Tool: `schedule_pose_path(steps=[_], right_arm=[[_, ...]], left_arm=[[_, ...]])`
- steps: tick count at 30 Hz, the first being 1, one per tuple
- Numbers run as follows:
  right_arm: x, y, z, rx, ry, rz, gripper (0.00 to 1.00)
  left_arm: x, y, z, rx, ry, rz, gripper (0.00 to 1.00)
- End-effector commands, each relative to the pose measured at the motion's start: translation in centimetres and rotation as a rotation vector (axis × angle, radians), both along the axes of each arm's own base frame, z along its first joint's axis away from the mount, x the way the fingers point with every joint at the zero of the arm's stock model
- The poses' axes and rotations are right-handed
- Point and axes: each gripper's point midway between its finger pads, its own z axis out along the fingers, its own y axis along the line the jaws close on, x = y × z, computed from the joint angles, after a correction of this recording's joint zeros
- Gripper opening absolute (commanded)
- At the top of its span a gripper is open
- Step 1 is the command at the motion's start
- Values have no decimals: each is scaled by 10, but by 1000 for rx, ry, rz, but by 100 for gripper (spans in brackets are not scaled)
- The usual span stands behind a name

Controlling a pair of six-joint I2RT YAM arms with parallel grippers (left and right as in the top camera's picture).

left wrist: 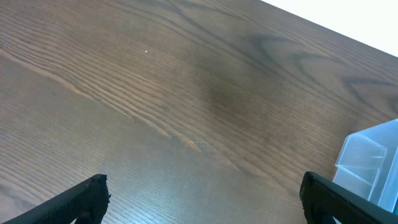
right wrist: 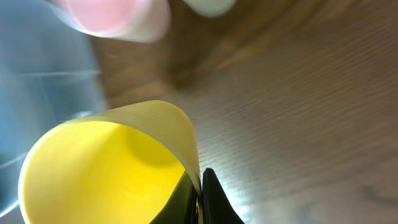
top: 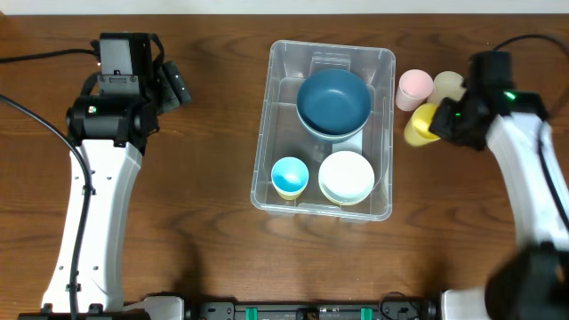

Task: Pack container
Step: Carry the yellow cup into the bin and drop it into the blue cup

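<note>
Right of the container (top: 276,107), the right gripper (right wrist: 198,193) pinches the yellow cup (right wrist: 106,168) by its rim (cup tipped); left of it, the left gripper (left wrist: 208,202) hovers agape.

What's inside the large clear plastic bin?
The clear bin holds a dark blue bowl, a light blue cup and a white bowl; anything beneath the bowls is covered.

The bench (top: 213,142) is showing dark brown wood grain. The container (top: 388,133) is looking clear and colourless. The blue bowl (top: 333,100) is showing deep slate blue, the light blue cup (top: 290,175) turquoise, the white bowl (top: 347,176) a yellowish edge. The pink cup (top: 415,88), cream cup (top: 448,85) and yellow cup (top: 421,124) are looking plain
</note>
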Motion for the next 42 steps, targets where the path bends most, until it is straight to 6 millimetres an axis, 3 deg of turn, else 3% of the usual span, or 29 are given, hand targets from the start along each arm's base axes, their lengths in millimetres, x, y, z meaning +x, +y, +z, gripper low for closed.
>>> schedule_pose_path(steps=[1, 6, 11, 17, 24, 30, 34, 35, 36, 37, 42], right_arm=[[-16, 10, 56, -17, -149, 40, 1], [-44, 56, 105, 3, -292, 189, 1], [-64, 118, 122, 39, -353, 391, 1], [-74, 188, 112, 67, -340, 604, 1], [-78, 247, 65, 51, -219, 755, 1], [-81, 270, 27, 26, -118, 812, 1], [-83, 273, 16, 16, -86, 822, 4], [-83, 274, 16, 16, -84, 824, 9], [-83, 274, 16, 16, -85, 825, 24], [-83, 274, 16, 16, -86, 825, 33], [-77, 270, 20, -15, -111, 822, 47]], left_arm=[[1, 3, 3, 8, -4, 8, 98], [1, 3, 3, 8, -4, 8, 98], [1, 3, 3, 8, -4, 8, 98], [1, 3, 3, 8, -4, 8, 98], [1, 3, 3, 8, -4, 8, 98], [1, 3, 3, 8, -4, 8, 98], [1, 3, 3, 8, -4, 8, 98], [1, 3, 3, 8, -4, 8, 98], [1, 3, 3, 8, -4, 8, 98], [1, 3, 3, 8, -4, 8, 98], [1, 3, 3, 8, -4, 8, 98]])
